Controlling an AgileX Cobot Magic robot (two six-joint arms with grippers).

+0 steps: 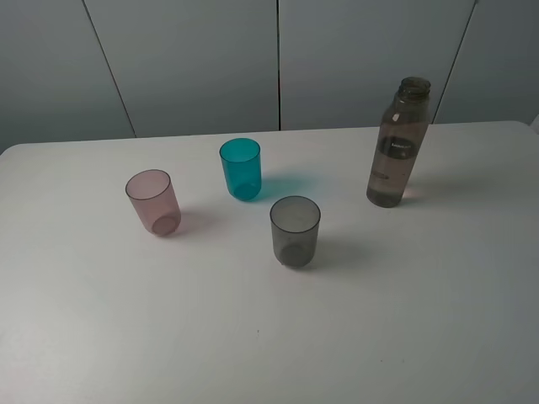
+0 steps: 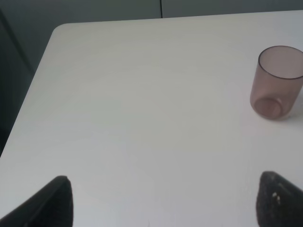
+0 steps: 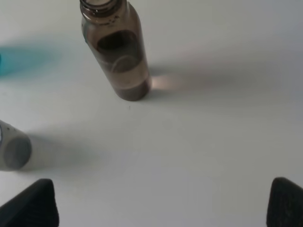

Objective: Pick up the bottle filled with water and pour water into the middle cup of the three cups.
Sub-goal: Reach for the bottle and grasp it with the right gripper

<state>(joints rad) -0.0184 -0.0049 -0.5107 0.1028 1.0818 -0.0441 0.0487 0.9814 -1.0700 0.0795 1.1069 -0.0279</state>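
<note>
The tall smoky grey-brown bottle [image 1: 396, 147] stands upright and uncapped at the back right of the white table [image 1: 421, 320]. The three cups stand upright in a loose row: the pink cup [image 1: 153, 202] on the left, the teal-blue middle cup [image 1: 241, 168] further back, and the smoky grey cup [image 1: 295, 231] nearer the front. Neither arm shows in the exterior high view. My right gripper [image 3: 163, 194] is open and empty, with the bottle [image 3: 118, 56] ahead of it and the grey cup [image 3: 12, 146] off to one side. My left gripper [image 2: 165, 194] is open, the pink cup [image 2: 277, 82] ahead of it.
Grey wall panels [image 1: 278, 59] rise behind the table's back edge. In the left wrist view the table's rounded corner [image 2: 59, 30] and side edge show, with a dark drop beyond.
</note>
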